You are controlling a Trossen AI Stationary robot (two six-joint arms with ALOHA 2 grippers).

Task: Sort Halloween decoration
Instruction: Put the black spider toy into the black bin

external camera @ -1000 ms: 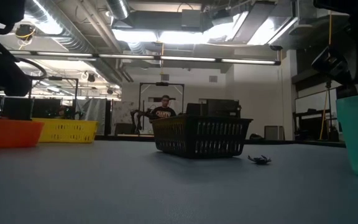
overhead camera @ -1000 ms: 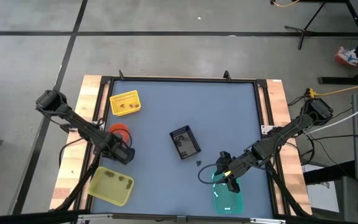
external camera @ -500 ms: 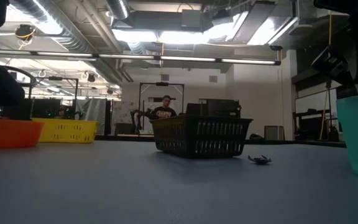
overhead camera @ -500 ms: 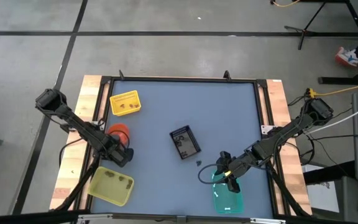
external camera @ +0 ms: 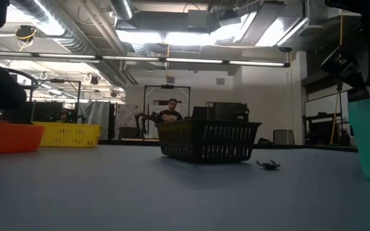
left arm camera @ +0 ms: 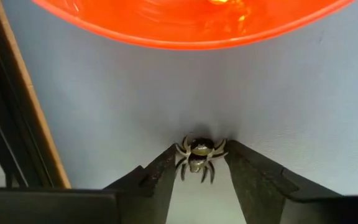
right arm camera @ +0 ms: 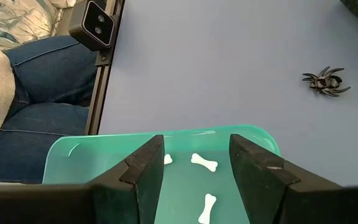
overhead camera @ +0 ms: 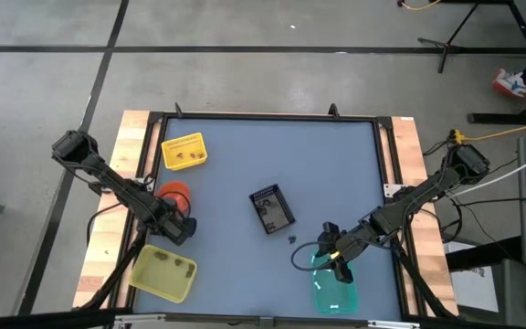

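A small dark spider with pale legs (left arm camera: 197, 155) lies on the blue table just near of the orange bowl (left arm camera: 185, 22). My left gripper (left arm camera: 199, 163) points down over it with a finger on each side. A black spider (right arm camera: 326, 81) lies on the table by the black basket (overhead camera: 271, 209). My right gripper (right arm camera: 194, 165) hangs open above the teal tray (right arm camera: 104, 155), which holds white bones (right arm camera: 204, 163). The yellow basket (overhead camera: 184, 152) and the yellow-green tray (overhead camera: 163, 271) hold a few small trinkets. My left gripper has the small spider between its two fingertips; the legs (left arm camera: 182, 149) on both sides reach the fingers' inner faces. The fingers come from above, pointing down. The spider rests on the table.
A person's legs in jeans (right arm camera: 42, 81) are at the table's near edge beside a small black camera box (right arm camera: 95, 25). Another person (external camera: 170, 114) stands far behind the table. Bare blue tabletop lies at the middle and far right.
My left gripper has sunk a little toward the table beside the orange bowl. My right gripper has kept still over the teal tray.
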